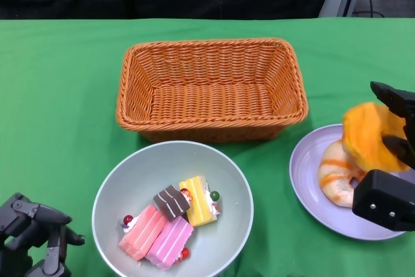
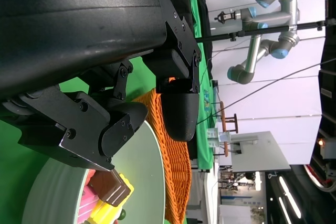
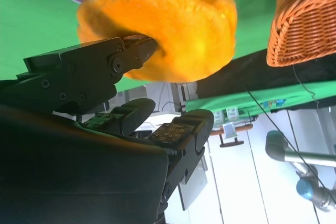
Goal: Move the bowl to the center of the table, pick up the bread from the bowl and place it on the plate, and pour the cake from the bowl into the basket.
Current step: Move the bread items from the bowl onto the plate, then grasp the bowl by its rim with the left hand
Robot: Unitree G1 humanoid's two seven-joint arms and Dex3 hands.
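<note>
At the table's near left corner the left hand [image 1: 32, 238] rests with fingers curled in on nothing, just beside the bowl [image 1: 172, 209]. Green cloth lies open behind that hand, along the left edge. The bowl sits at the near edge, centre, holding cake pieces [image 1: 170, 224]: pink, yellow and one chocolate-topped. Behind it, nearly touching, stands the wicker basket [image 1: 211, 87], with bare cloth to its left. Toward the right edge, the plate [image 1: 312, 189] carries a striped bread ring [image 1: 335, 175]; above it the right hand [image 1: 389, 160] releases an orange bread [image 1: 368, 135] from its fingers [image 3: 100, 64].
</note>
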